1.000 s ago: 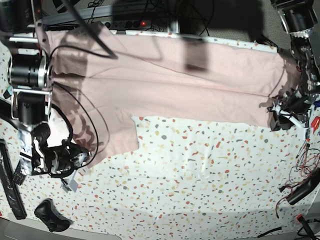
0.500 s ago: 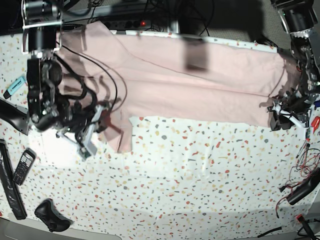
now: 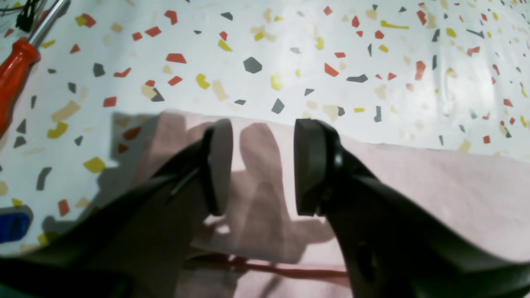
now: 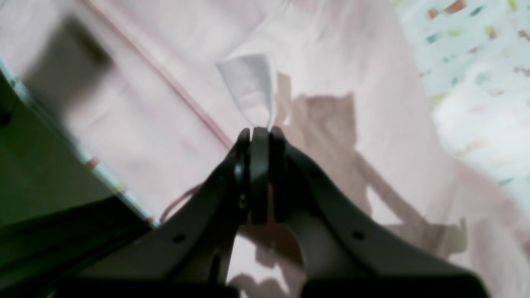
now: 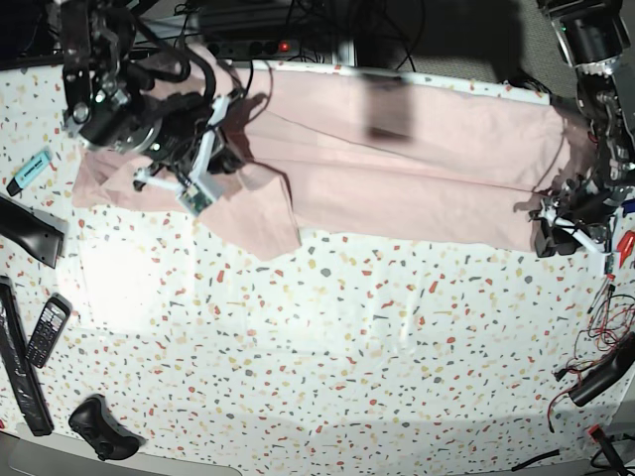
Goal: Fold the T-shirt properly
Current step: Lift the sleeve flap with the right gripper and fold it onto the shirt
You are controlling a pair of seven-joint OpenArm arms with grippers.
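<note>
The pale pink T-shirt (image 5: 417,164) lies spread along the back of the table, plain side up. My right gripper (image 5: 230,157) is at the left of the base view, over the shirt. In the right wrist view it (image 4: 256,136) is shut on a pinch of pink cloth with a small white tag (image 4: 250,89) sticking out. A flap of the shirt (image 5: 260,213) hangs folded under it. My left gripper (image 5: 556,230) is at the shirt's right end. In the left wrist view it (image 3: 263,165) is open, low over the shirt's edge (image 3: 434,174), holding nothing.
A red-handled screwdriver (image 3: 16,74) and loose wires (image 5: 600,322) lie by the left gripper. A phone (image 5: 47,330), a black controller (image 5: 99,426), a black bar (image 5: 20,362) and a blue marker (image 5: 30,169) lie at the table's left edge. A power strip (image 5: 263,45) is behind.
My right arm has moved from the front left toward the back and right, pulling the shirt's left part up and over onto the body. The left arm has not moved.
</note>
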